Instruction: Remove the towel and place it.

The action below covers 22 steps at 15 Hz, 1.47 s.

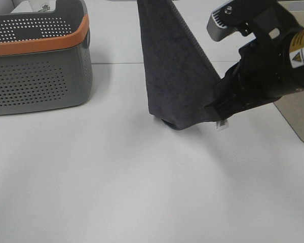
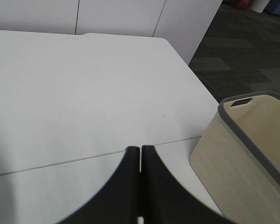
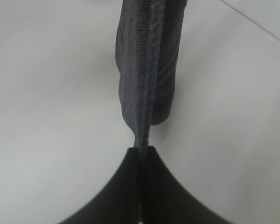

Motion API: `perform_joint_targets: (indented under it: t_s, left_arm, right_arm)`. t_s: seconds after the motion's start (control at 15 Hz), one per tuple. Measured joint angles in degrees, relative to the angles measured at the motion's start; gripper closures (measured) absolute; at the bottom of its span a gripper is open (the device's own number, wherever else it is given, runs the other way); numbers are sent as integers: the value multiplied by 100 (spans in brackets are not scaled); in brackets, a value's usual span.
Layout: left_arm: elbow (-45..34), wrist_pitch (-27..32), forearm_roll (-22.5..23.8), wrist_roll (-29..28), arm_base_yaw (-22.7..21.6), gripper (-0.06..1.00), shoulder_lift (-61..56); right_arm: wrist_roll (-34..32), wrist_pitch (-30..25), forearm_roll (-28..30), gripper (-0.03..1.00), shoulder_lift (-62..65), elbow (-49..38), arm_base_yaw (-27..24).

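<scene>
The dark charcoal towel (image 1: 172,76) hangs over the white table as a stretched triangle. Its upper end runs out of the top of the exterior view and its lowest fold hangs clear above the table. My right gripper (image 1: 217,112) is shut on the towel's lower right corner, beside the small white tag (image 1: 221,125). In the right wrist view the towel (image 3: 147,70) hangs edge-on from my shut right gripper (image 3: 141,149). My left gripper (image 2: 141,148) is out of the exterior view. Its fingers are closed high above the table, and no cloth shows in the left wrist view.
A grey perforated basket with an orange rim (image 1: 40,43) stands at the back left. A beige bin with a grey rim (image 2: 252,154) stands at the table's right edge and also shows in the exterior view (image 1: 296,114). A table seam (image 1: 111,63) runs across the back.
</scene>
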<state>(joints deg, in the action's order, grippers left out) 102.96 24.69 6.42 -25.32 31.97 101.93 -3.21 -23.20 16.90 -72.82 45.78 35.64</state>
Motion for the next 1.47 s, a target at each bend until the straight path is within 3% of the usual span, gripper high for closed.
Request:
perform_joint_targets:
  t_s: [0.2, 0.27, 0.33, 0.4, 0.67, 0.8, 1.0, 1.27, 1.47]
  left_arm:
    - [-40, -80, -6, -607, -212, 94, 17]
    - [-97, -109, -6, -733, -269, 94, 6]
    - [-561, -355, 52, -1094, -401, 94, -63]
    - [-963, -607, 80, -1255, -424, 94, -132]
    - [-2068, -1965, 86, -1868, -498, 94, -579]
    - [-2229, -2355, 63, -2017, -539, 94, -659]
    - [-2257, -2911, 69, -2028, -579, 94, -647]
    - [-2257, -3042, 223, -2028, -602, 94, -647]
    - [-2257, -3031, 292, -2028, -602, 94, -527]
  right_arm:
    - [1272, -1450, -34, 95, 0, 1014, 0]
    - [1455, -1599, 6, 95, 0, 1192, 0]
    - [1954, -2194, 298, 95, 0, 1765, 0]
    - [2028, -2349, 504, 95, 0, 1960, 0]
    - [2057, -2469, 1369, 95, 0, 2487, -361]
    - [2309, -2298, 1444, 95, 0, 2750, -665]
    - [2504, -2103, 1484, 95, -80, 2830, -710]
    - [2263, -1862, 1914, 95, -481, 2830, -716]
    - [1295, -1696, 2636, 95, -762, 2830, -716]
